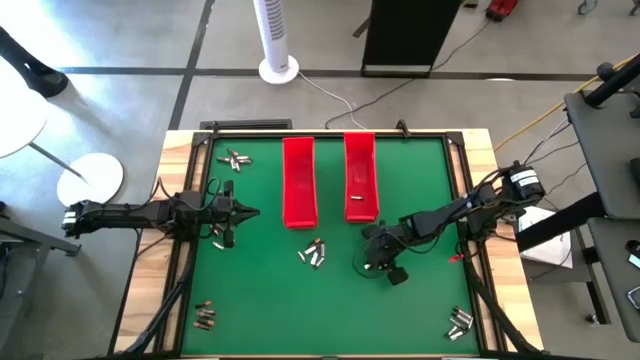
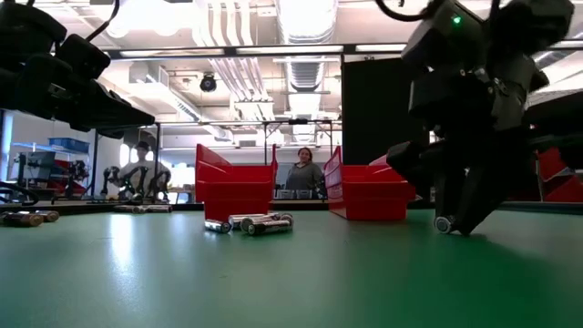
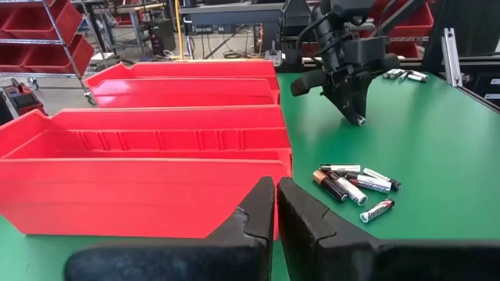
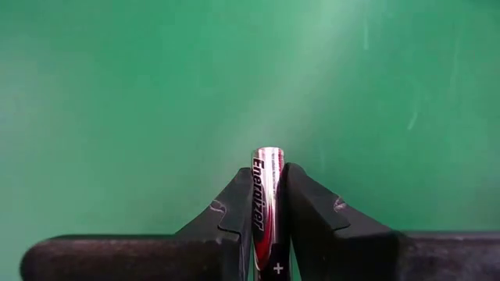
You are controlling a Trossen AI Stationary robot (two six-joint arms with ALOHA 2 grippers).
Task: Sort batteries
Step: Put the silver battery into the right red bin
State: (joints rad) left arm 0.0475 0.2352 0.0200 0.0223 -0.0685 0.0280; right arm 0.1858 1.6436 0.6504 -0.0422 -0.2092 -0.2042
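Note:
My right gripper (image 4: pixel 266 186) is over the green mat in front of the right red tray (image 1: pixel 361 176), shut on a silvery battery (image 4: pixel 267 195). It also shows in the high view (image 1: pixel 372 262) and the low view (image 2: pixel 453 224). A loose group of batteries (image 1: pixel 313 253) lies on its sides in front of the left red tray (image 1: pixel 298 182). One battery (image 1: pixel 356 197) lies inside the right tray. My left gripper (image 3: pixel 276 199) waits shut at the table's left side (image 1: pixel 250 212), holding nothing. My right gripper pinches the silvery battery by its long sides (image 4: pixel 268 204) between the two fingers. The battery lies along the fingers, and its rounded end (image 4: pixel 268 152) sticks out past the fingertips. The fingers slant down from the table's right side. The battery's free end (image 2: pixel 444 223) is close over the mat.
More batteries lie in small groups at the far left (image 1: pixel 235 160), beside my left gripper (image 1: pixel 218 235), at the near left (image 1: pixel 205 315) and at the near right (image 1: pixel 460 322). The two red trays stand side by side at the table's far middle. A person stands in the room beyond (image 2: pixel 304 173).

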